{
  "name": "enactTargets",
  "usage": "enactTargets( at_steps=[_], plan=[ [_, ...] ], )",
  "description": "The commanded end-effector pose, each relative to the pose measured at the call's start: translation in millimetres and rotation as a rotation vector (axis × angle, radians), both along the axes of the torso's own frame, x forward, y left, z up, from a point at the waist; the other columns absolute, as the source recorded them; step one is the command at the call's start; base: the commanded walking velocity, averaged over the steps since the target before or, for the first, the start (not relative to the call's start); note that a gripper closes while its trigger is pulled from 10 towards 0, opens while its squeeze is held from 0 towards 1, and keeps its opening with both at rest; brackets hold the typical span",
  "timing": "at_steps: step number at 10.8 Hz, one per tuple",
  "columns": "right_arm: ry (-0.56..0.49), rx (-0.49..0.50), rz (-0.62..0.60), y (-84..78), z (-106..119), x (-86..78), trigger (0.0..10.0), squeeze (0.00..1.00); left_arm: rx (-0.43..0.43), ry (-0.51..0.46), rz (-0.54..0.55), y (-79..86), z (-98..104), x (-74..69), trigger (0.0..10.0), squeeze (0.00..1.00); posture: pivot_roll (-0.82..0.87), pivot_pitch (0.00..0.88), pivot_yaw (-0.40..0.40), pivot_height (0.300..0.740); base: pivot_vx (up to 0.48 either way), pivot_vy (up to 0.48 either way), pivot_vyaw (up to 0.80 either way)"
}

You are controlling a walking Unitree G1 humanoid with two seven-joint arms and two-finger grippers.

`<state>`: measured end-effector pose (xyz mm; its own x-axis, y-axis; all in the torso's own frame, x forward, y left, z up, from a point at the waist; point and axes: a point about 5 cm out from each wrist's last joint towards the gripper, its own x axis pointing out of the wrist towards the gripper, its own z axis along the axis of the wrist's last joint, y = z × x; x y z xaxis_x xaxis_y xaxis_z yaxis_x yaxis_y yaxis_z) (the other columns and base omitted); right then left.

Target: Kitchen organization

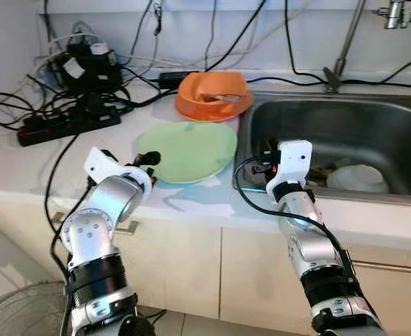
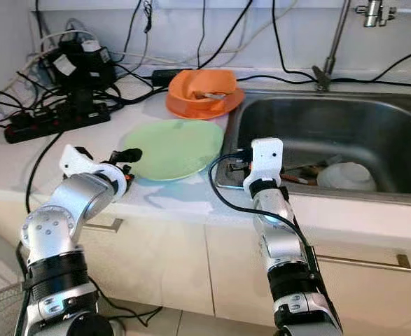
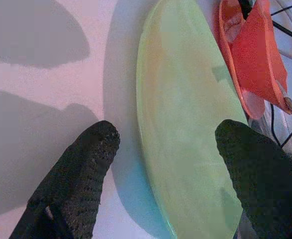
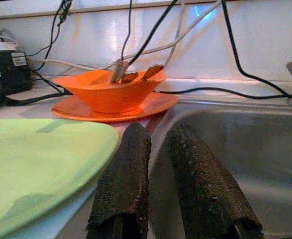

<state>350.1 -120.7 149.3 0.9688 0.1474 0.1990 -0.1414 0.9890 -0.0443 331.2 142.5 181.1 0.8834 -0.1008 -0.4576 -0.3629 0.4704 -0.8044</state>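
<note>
A pale green plate [image 1: 187,150] lies flat on the white counter, just left of the sink. My left gripper [image 3: 166,134] is open at the plate's near left rim, one finger [image 3: 81,174] over the counter and the other over the plate. Behind the plate, an orange bowl [image 1: 212,89] holding utensils stands on an orange plate [image 1: 191,110]. My right gripper [image 4: 158,137] is slightly open with nothing in it, and it hovers at the left rim of the steel sink [image 1: 254,140], pointing toward the orange bowl [image 4: 108,92].
A white bowl [image 1: 359,178] and some utensils lie in the sink. A black power strip [image 1: 65,126], adapters and tangled cables crowd the back left of the counter. A faucet pipe [image 1: 342,49] rises behind the sink. A fan [image 1: 16,311] stands on the floor at left.
</note>
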Motion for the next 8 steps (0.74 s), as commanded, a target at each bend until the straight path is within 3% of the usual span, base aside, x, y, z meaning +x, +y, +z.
enactTargets(
  at_steps=[1,5,6,8],
  plan=[
    [-0.009,0.003,0.013,2.2,3,-1.4,10.0,0.0,-0.082,0.069,-0.125,-47.3,0,4.8,10.0,0.0,0.03,0.0,0.1,0.74,0.0,0.0,0.0],
    [-0.012,0.004,0.01,1.8,3,-2.6,10.0,0.0,-0.023,0.071,-0.184,-52.7,-7,12.7,10.0,0.0,0.02,0.0,0.11,0.74,0.0,0.0,0.0],
    [-0.01,0.008,0.008,3.1,2,-2.8,10.0,0.0,0.122,-0.012,-0.317,-61.0,-9,19.4,10.0,0.0,0.02,0.0,0.115,0.74,0.0,0.0,0.0],
    [-0.009,0.012,0.009,3.8,2,-3.6,10.0,0.0,0.134,0.001,-0.319,-62.5,-17,23.2,10.0,0.0,0.02,0.0,0.117,0.74,0.0,0.0,0.0]
  ],
)
